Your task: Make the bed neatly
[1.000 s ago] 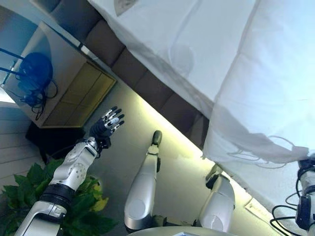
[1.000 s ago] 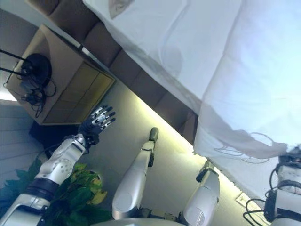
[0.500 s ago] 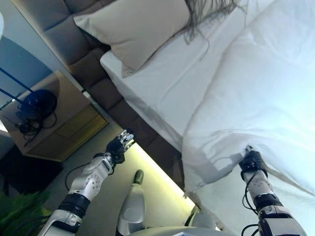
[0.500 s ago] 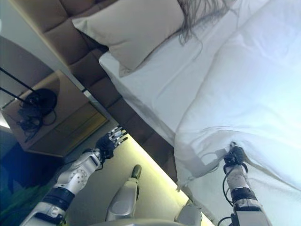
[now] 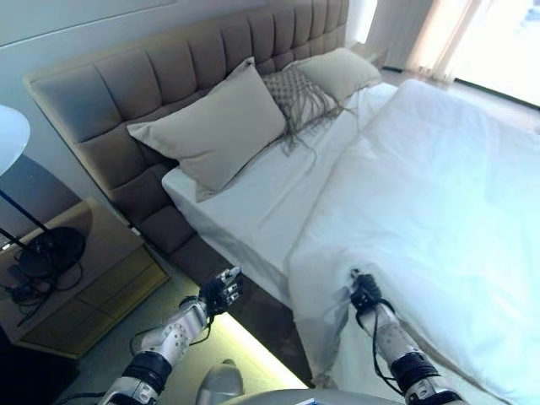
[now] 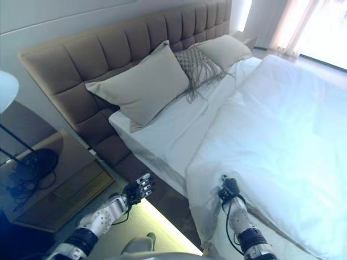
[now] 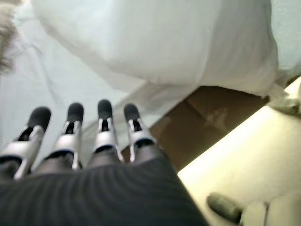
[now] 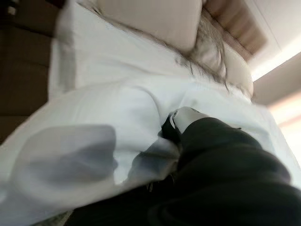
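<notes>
The bed (image 5: pixel 253 198) runs from the centre of the frame to the upper right, its padded headboard (image 5: pixel 169 72) across the top left. The white duvet (image 5: pixel 439 194) covers the right half, its near corner drooping over the bed's edge at the lower centre, while a strip of bare sheet (image 5: pixel 261 211) lies between it and the pillows (image 5: pixel 215 135).

Our right hand (image 5: pixel 365 291) sits at lower centre, clenched on the duvet's edge; in the right wrist view the cloth is bunched against the hand. We judge the step in hand to be drawing that edge up towards the pillows. To do it well, we should keep a firm grip and pull along the bed's length, lifting a little so the cloth glides instead of rucking, and bring the hem up straight across the bed.

Our left hand (image 5: pixel 221 291), lower left, hangs released over the floor beside the bed, fingers (image 7: pixel 70 136) straight. Bringing it to the same hem would help us pull evenly.
</notes>
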